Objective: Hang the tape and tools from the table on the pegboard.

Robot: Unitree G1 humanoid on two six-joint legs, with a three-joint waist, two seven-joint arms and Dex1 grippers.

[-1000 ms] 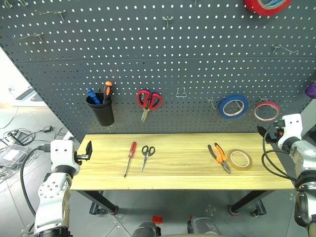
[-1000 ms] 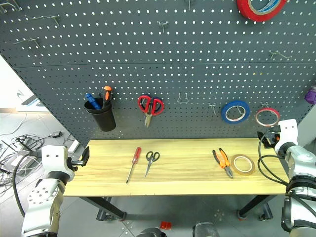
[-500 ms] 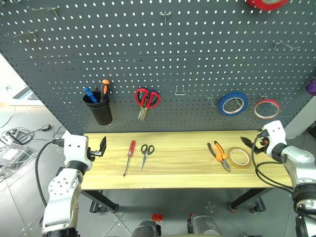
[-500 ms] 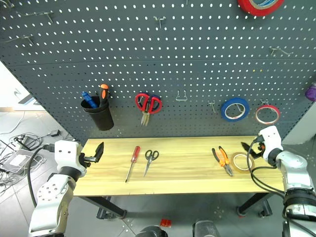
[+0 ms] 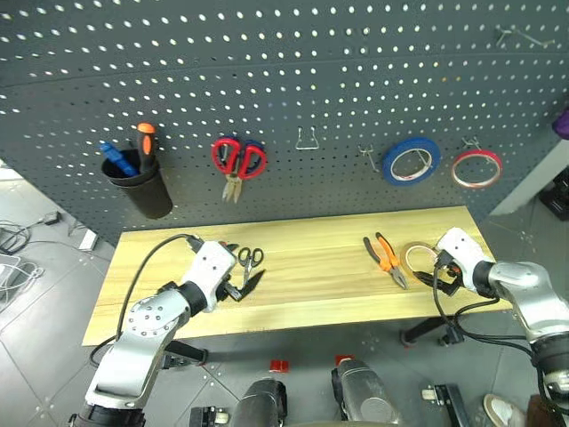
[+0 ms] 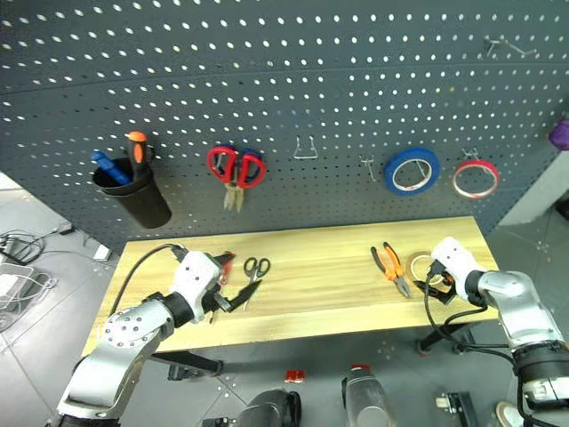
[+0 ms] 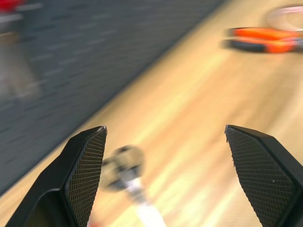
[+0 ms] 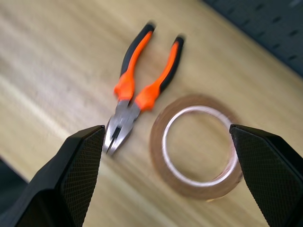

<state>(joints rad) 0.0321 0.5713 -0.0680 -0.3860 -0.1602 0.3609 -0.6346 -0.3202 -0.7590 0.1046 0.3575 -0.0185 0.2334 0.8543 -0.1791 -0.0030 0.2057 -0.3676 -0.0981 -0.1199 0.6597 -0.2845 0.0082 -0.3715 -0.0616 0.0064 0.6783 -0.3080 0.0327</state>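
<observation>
Orange-and-black pliers; tan tape; light wood table; dark grey pegboard, pale hole rows; blue tape ring.

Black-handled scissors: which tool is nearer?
Left. The left tool is open right beside the scissors; the right tool is open at the table's far end.

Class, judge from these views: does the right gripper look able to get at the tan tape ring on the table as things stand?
Probably yes. The right gripper is open, with the tape lying flat between its fingers and uncovered; the pliers lie beside the ring, apart from it.
</observation>
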